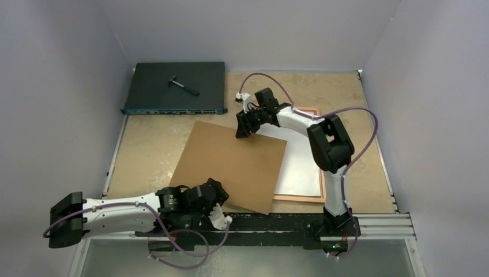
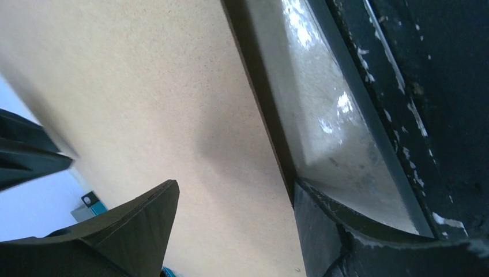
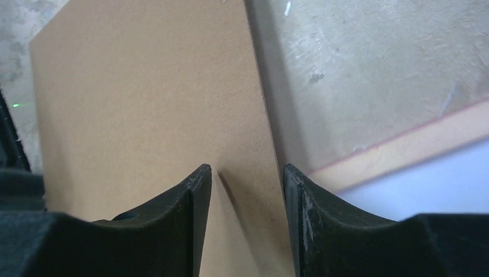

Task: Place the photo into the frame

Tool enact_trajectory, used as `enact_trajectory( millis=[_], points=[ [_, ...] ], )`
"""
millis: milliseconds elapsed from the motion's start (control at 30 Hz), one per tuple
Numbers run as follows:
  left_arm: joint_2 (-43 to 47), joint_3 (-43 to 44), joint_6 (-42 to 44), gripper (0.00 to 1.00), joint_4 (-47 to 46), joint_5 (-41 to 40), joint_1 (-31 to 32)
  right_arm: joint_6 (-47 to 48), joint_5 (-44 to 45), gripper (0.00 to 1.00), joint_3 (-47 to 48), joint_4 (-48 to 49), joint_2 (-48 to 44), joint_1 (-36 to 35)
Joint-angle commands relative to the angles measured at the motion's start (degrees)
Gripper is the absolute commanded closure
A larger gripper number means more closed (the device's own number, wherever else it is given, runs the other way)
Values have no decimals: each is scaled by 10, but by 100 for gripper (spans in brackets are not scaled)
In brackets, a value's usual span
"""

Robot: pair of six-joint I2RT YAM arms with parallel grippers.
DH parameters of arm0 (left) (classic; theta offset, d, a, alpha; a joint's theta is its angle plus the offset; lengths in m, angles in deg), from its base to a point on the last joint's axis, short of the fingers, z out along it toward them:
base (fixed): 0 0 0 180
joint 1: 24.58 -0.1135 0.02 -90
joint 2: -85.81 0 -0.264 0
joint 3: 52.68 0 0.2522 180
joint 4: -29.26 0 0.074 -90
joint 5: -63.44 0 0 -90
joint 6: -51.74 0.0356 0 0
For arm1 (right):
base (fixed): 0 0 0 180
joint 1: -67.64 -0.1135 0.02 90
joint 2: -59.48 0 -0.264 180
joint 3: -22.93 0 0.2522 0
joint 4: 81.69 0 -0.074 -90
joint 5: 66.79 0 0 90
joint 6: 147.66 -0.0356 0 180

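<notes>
Right fingers (image 1: 243,128): apart. They sit partway along the far edge of the brown backing board (image 1: 230,164). On my wrist feed the board's face and its side edge both show in the gap between the two tips, and I see no pinch on it.
Left fingers (image 1: 218,195): apart, and wider than the right pair. They are at the board's near edge, close to the arm bases. The board's face fills most of the gap, and one tip sits right at the board's edge.
Photo (image 1: 300,167): lies plain white side up inside the frame, on the right half of the tabletop (image 1: 150,150). Its left part is covered by the board.
Frame (image 1: 297,199): lies flat on the tabletop. I can see its tan-pink border along the far, right and near sides of the photo. The left side is hidden under the board, and the far left corner is just beside the right fingers.
Backing board: lies skewed across the middle of the tabletop, with its right edge overlapping the frame. From these feeds I cannot tell whether the far edge is raised or lying flat.
Electronics box (image 1: 173,86): dark and flat, in the far left corner, well apart from the frame.
Small tool (image 1: 183,85): a hammer-like tool resting on top of the box.
</notes>
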Motion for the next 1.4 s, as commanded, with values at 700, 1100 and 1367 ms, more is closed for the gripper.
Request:
enact_trajectory(
  millis=[700,1100,1367],
  points=[
    [53,-39,95,38,-89,-139,-6,-209,-202,100,-354,168,-367,-30],
    [44,-54,175,40,-176,-160,-7,-320,-141,92,-442,145,-563,-30],
    [19,-54,218,41,-236,-166,-7,-337,-87,99,-420,54,-600,-30]
  ],
)
